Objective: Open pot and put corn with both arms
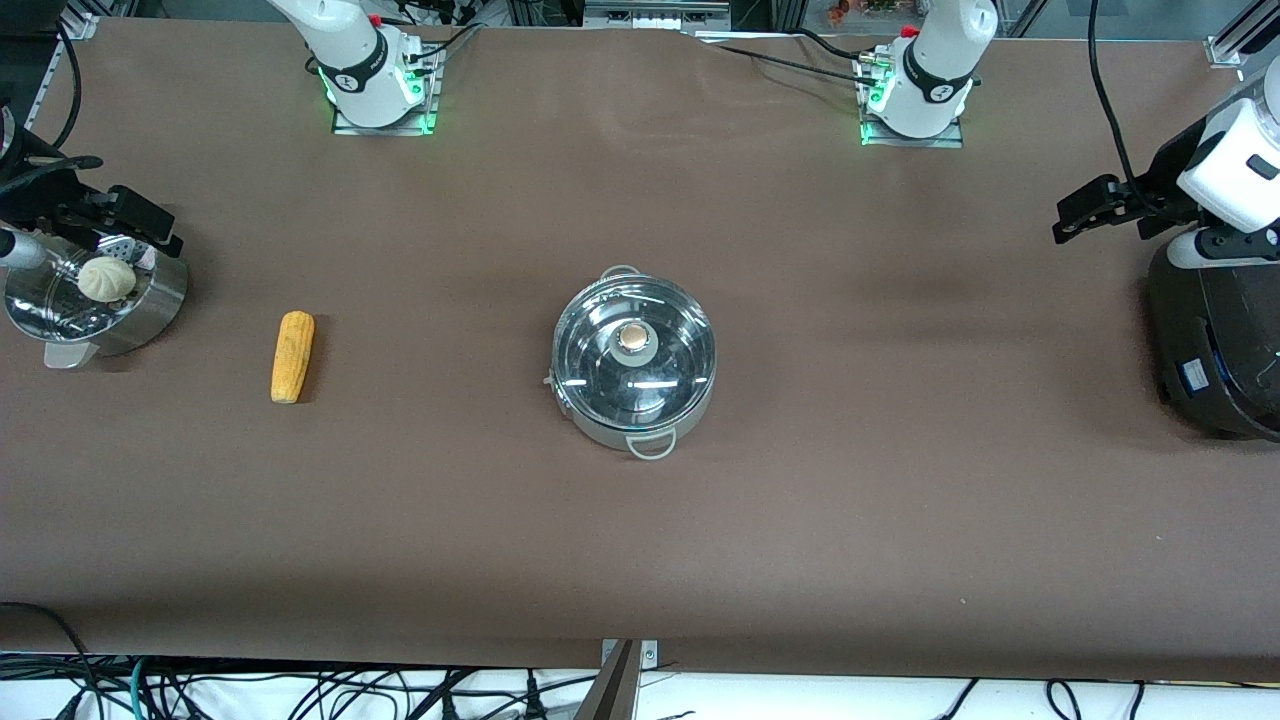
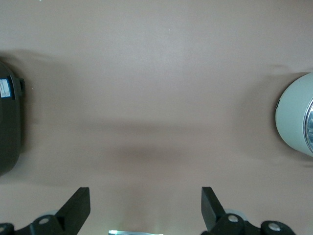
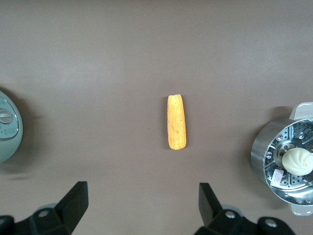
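Note:
The pale green pot [image 1: 634, 365] stands mid-table with its glass lid [image 1: 600, 345] on and the tan knob [image 1: 633, 340] on top. Its edge shows in the left wrist view [image 2: 296, 115] and in the right wrist view [image 3: 7, 129]. The corn [image 1: 292, 356] lies on the table toward the right arm's end, and shows in the right wrist view [image 3: 176, 122]. My right gripper [image 1: 155, 228] hangs open and empty over the steamer pan, its jaws wide apart [image 3: 142, 205]. My left gripper [image 1: 1078, 212] hangs open and empty beside the rice cooker [image 2: 145, 205].
A steel steamer pan [image 1: 150, 300] with a white bun [image 1: 106, 277] stands at the right arm's end, and shows in the right wrist view [image 3: 264, 156]. A black rice cooker [image 1: 1220, 340] stands at the left arm's end, and shows in the left wrist view [image 2: 7, 122].

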Tool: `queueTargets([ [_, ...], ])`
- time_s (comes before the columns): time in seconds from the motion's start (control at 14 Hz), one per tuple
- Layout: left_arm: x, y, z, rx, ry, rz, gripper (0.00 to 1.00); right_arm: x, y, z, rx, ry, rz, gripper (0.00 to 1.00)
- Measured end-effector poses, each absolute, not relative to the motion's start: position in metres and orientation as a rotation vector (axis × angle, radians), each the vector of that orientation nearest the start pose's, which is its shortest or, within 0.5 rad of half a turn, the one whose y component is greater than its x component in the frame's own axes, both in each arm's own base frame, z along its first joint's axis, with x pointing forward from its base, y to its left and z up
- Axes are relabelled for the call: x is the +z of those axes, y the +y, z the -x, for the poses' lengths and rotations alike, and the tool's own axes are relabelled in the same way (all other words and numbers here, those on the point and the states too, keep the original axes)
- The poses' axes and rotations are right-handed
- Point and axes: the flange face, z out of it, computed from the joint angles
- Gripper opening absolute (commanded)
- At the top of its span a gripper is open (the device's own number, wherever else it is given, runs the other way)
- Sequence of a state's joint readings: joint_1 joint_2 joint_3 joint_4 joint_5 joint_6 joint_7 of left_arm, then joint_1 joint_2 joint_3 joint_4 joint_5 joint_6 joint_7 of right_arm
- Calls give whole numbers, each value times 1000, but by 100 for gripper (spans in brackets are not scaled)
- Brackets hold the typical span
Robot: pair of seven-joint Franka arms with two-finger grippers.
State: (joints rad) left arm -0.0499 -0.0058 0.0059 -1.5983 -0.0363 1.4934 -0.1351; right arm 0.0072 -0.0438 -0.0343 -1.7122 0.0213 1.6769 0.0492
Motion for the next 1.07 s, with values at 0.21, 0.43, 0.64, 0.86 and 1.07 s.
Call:
queueTargets([
  [0.21,609,-28,-543,161,-143,3162,100,591,-13,-548,-13,122,3116,100],
  [0.43,608,-28,-543,162,-144,3162,100,591,-13,-548,-12,122,3116,100],
  [0.64,608,-28,-543,160,-144,3162,100,588,-13,-548,1,122,3117,100],
  [0.86,606,-34,-544,165,-123,3162,100,554,-13,-557,132,123,3117,100],
  [1.07,605,-49,-543,167,-65,3162,100,493,-17,-574,311,137,3108,100],
])
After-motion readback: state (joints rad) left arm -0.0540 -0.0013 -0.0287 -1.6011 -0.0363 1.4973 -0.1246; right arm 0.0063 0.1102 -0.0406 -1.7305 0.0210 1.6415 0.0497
